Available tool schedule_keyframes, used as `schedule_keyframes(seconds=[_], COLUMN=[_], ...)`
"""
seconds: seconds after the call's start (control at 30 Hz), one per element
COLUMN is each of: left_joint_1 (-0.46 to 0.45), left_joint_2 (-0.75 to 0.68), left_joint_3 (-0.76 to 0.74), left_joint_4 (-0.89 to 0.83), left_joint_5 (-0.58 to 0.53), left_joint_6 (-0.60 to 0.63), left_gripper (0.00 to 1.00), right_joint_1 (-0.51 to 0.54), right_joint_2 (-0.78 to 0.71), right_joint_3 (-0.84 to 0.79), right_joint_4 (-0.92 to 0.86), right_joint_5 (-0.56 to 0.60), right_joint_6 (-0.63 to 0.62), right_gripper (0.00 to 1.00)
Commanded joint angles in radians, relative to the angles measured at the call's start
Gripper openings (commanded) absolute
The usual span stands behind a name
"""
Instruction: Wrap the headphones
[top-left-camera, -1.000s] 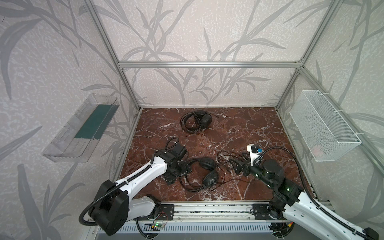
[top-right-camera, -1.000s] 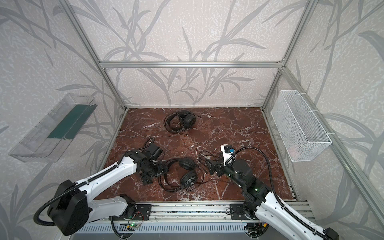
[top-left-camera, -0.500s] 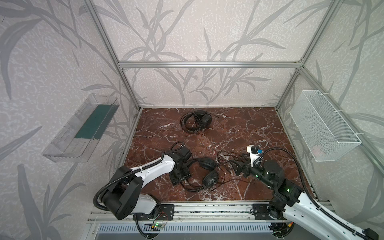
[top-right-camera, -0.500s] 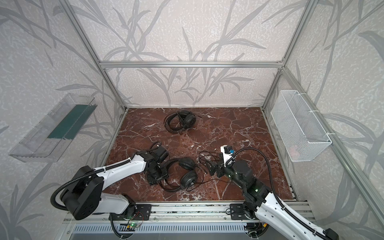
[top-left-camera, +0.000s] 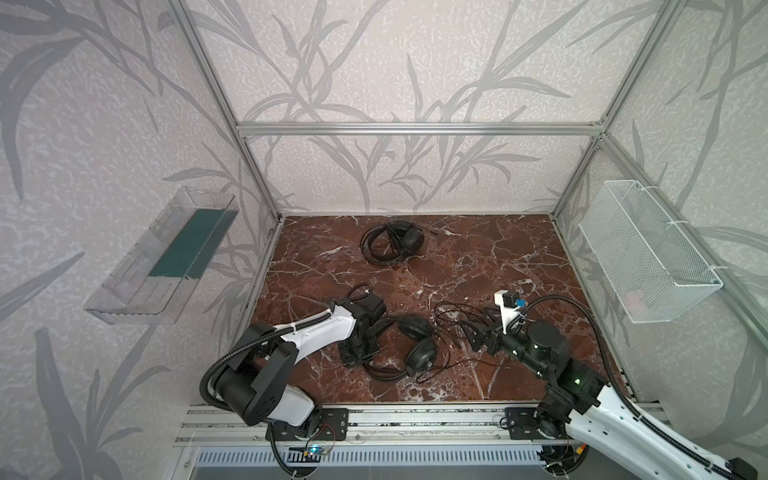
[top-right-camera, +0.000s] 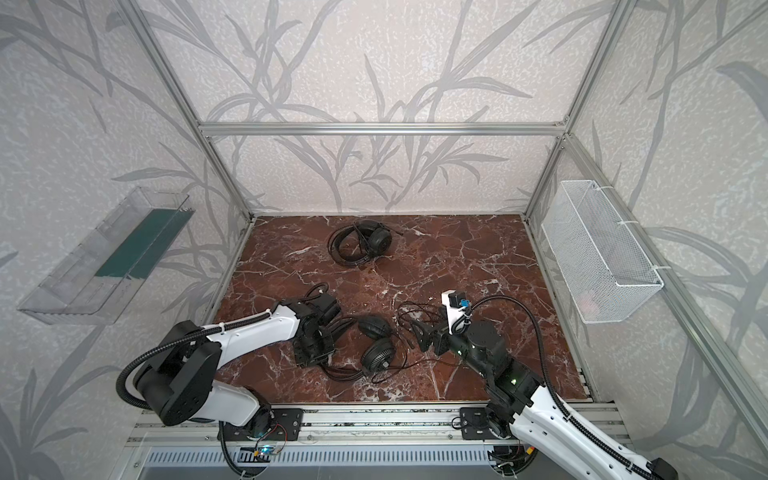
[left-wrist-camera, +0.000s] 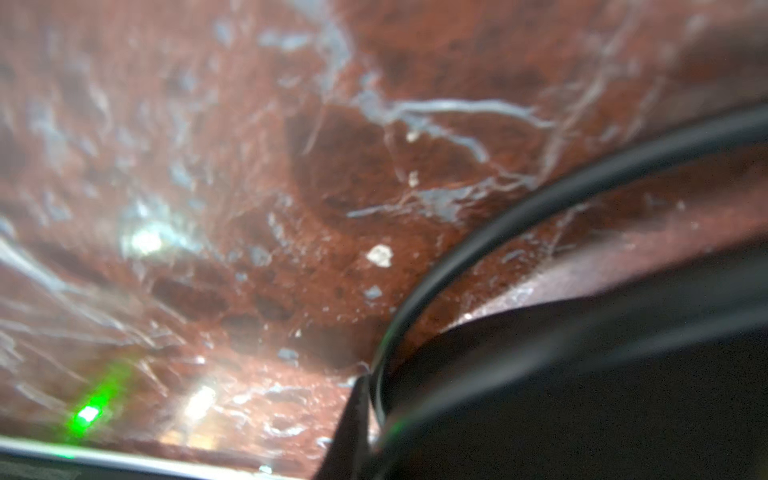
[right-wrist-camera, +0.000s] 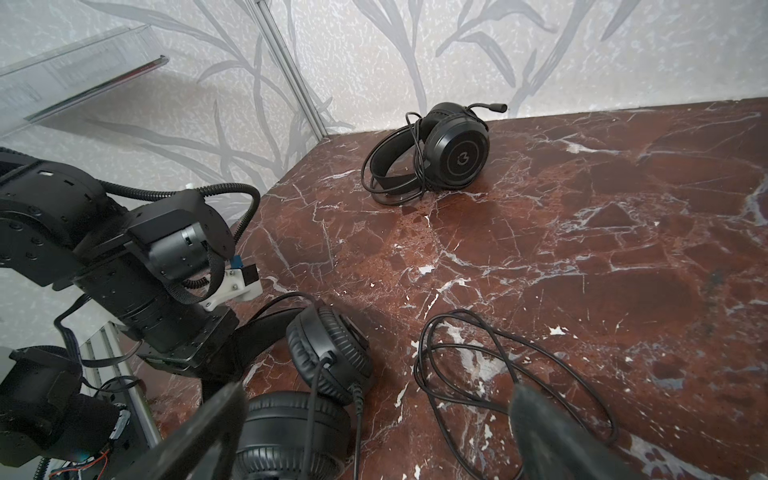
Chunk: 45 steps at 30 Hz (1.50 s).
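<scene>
- The worktop (top-left-camera: 503, 266) looks like polished red-brown marble, glossy, veined with white.
- The near headset (right-wrist-camera: 328, 353) has matt black ear pads, soft and leathery, ribbed round the rim.
- The far headset (right-wrist-camera: 459, 151) shows a smooth, hard plastic shell with a satin sheen.
- The thin black wire (left-wrist-camera: 540, 196) is smooth-coated and faintly shiny.
- The basket (top-left-camera: 623, 257) is white-coated metal mesh.
- The wall tray (top-left-camera: 137, 286) is clear, glossy plastic.
- The frame bar (top-left-camera: 415, 128) is brushed, dull aluminium.
</scene>
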Motion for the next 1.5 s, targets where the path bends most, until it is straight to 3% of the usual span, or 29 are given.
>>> schedule_keyframes(seconds=[0.0, 0.33, 0.5, 0.6, 0.77, 1.03, 1.13, 1.3, 1.47], left_joint_1=[0.001, 0.041, 0.061, 0.060, 0.061, 0.061, 0.060, 0.065, 0.090], left_joint_2=[-0.004, -0.165, -0.241, -0.202, -0.155, -0.111, -0.095, -0.083, -0.065], left_joint_3=[0.105, 0.660, 0.941, 1.137, 1.429, 1.585, 1.593, 1.598, 1.595], left_joint_4=[-0.126, -0.435, -0.435, -0.522, -0.584, -0.556, -0.555, -0.552, -0.552], left_joint_5=[-0.136, -0.431, -0.406, -0.366, -0.409, -0.372, -0.360, -0.393, -0.370], left_joint_6=[0.070, 0.248, 0.305, 0.337, 0.349, 0.299, 0.285, 0.289, 0.285], left_gripper=[0.00, 0.00, 0.00, 0.00, 0.00, 0.00, 0.00, 0.00, 0.00], right_joint_1=[0.007, 0.008, 0.006, 0.007, 0.007, 0.019, 0.060, 0.101, 0.108], right_joint_2=[-0.019, -0.071, -0.077, -0.080, -0.035, 0.243, 0.311, 0.475, 0.606], right_joint_3=[0.027, 0.121, 0.187, 0.235, 0.243, 0.267, 0.222, 0.225, 0.167], right_joint_4=[-0.005, 0.001, 0.022, 0.057, 0.197, 0.348, 0.484, 0.539, 0.646], right_joint_5=[-0.006, -0.002, 0.019, 0.035, 0.032, -0.222, -0.208, -0.229, -0.129], right_joint_6=[-0.005, -0.027, -0.104, -0.154, -0.162, -0.125, -0.159, -0.224, -0.241], right_gripper=[0.99, 0.99, 0.99, 0.99, 0.99, 0.99, 0.99, 0.99, 0.99])
